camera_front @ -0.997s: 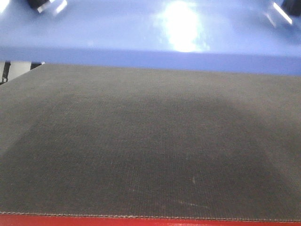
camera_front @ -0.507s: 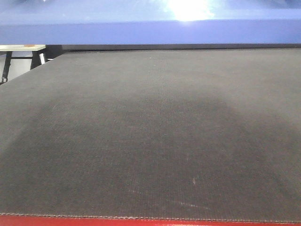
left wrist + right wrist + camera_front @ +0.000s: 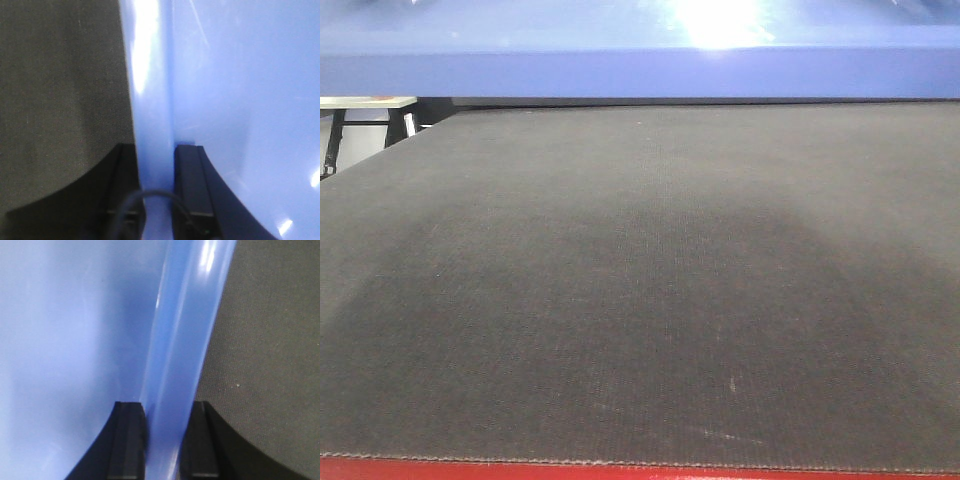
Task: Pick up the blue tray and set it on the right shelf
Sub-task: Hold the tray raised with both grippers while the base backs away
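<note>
As framed by the front cam, 1 blue tray (image 3: 620, 70) spans 12 o'clock and appears raised off the mat-topped table (image 3: 640, 300); right shelf not in view.
Left wrist cam: left gripper (image 3: 155, 150), at 6 o'clock, clamps 1 rim, w/ a finger on each side.
Right wrist cam: right gripper (image 3: 165, 407), at 6 o'clock, pinches the opp. rim likewise. 2 grips, prob. to keep the tray level.

Left gripper (image 3: 155, 155): fingers (image 3: 191, 185) closed on the blue tray (image 3: 240, 100) rim, one each side
Right gripper (image 3: 165, 412): clamped astride its rim likewise
</note>
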